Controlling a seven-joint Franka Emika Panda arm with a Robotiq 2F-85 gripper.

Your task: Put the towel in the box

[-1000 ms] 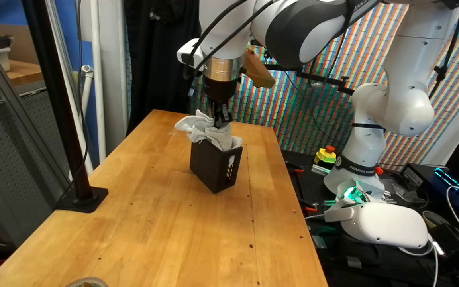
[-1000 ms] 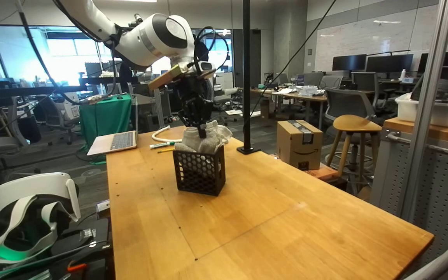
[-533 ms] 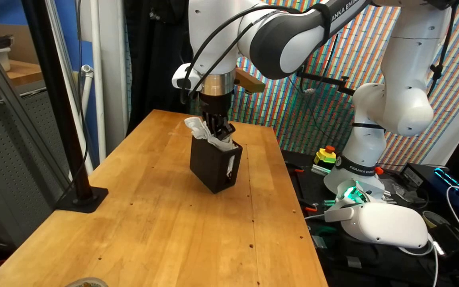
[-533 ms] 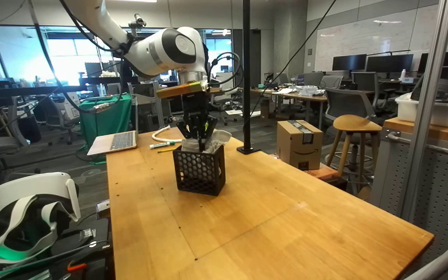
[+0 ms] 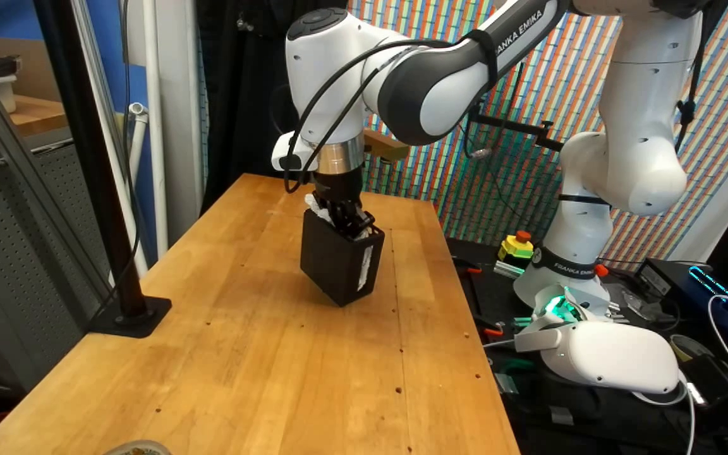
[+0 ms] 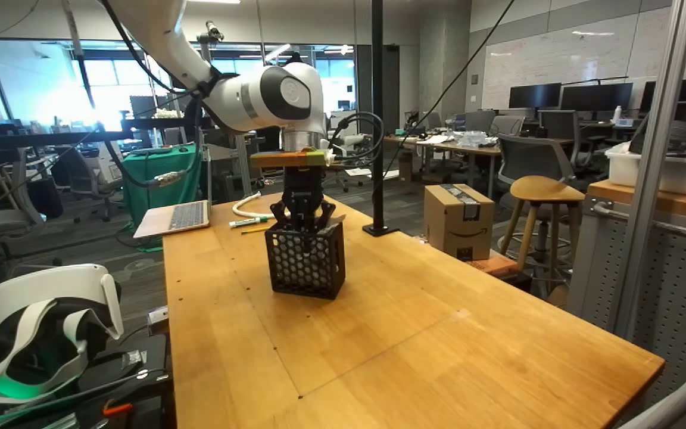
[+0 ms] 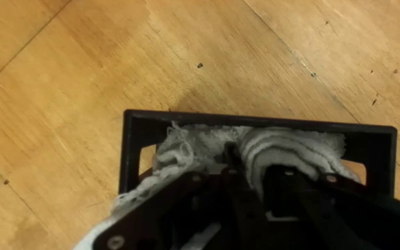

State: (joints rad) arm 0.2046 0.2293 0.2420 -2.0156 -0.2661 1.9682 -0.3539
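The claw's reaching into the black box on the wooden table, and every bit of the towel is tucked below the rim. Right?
Not every bit: an exterior view shows some of the towel poking above the rim. The claw does reach into the black box on the wooden table.

"What's hidden?"
"Most of the towel (image 5: 364, 268) and the tips of the gripper (image 6: 306, 229), inside the black box (image 5: 332, 259); grip unclear."
"Cut off?"
"A round object (image 5: 138, 449), at an exterior view's bottom edge."

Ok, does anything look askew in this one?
Mildly: the gray towel isn't fully tucked in; one end pokes out above the rim of the black honeycomb box. The box stands upright.
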